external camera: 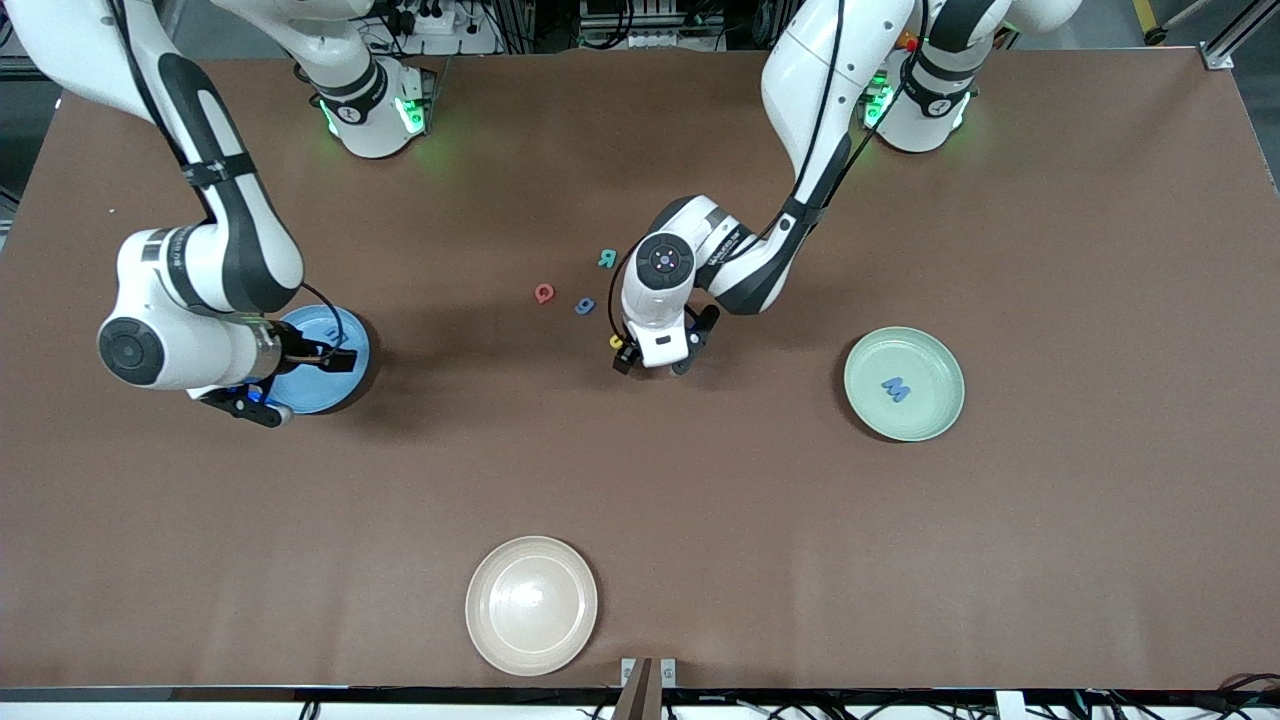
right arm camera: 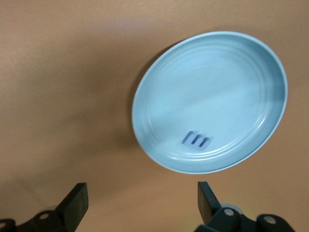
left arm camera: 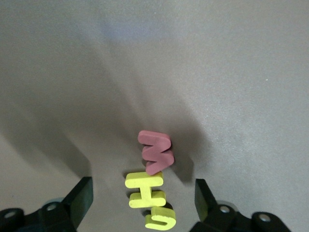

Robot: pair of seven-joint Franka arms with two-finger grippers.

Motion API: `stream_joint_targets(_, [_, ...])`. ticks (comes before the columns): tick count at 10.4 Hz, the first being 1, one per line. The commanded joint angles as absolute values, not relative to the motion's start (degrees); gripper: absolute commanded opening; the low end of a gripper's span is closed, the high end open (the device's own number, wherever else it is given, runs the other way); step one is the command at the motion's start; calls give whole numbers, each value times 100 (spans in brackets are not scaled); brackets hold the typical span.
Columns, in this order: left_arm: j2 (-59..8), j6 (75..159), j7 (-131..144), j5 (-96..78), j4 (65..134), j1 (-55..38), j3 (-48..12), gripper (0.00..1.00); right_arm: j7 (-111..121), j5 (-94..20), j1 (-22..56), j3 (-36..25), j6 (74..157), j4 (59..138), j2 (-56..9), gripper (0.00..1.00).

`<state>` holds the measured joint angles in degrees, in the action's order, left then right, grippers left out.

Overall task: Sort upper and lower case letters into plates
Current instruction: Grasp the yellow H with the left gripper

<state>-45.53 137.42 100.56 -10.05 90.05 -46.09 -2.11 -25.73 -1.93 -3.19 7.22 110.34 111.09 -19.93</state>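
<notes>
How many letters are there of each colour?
Blue letters: 3
Red letters: 2
Yellow letters: 2
Teal letter: 1
Total: 8

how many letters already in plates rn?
2. A blue M lies in the mint green plate; a small blue m lies in the sky blue plate. The right arm covers part of that plate, so more may be hidden.

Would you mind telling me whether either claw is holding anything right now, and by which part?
Nothing is held. The left claw stands open around the yellow H; the right claw is open and empty.
</notes>
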Motion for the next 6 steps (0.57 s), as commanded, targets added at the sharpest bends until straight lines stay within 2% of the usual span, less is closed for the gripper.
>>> stream_joint_targets(1, [-4667, 13816, 10143, -1107, 8895, -4667, -176, 88, -3214, -203, 76, 712, 10977, 11048, -2004, 100])
stream_joint_targets(5, [-4720, 13887, 10143, -1107, 8868, -4676, -176, 81, -3288, -203, 280, 747, 10934, 10558, -2065, 100])
stream_joint_targets(6, [-4720, 13887, 10134, -1107, 8868, -4676, -176, 68, -3261, -185, 273, 747, 10916, 10373, -2126, 100])
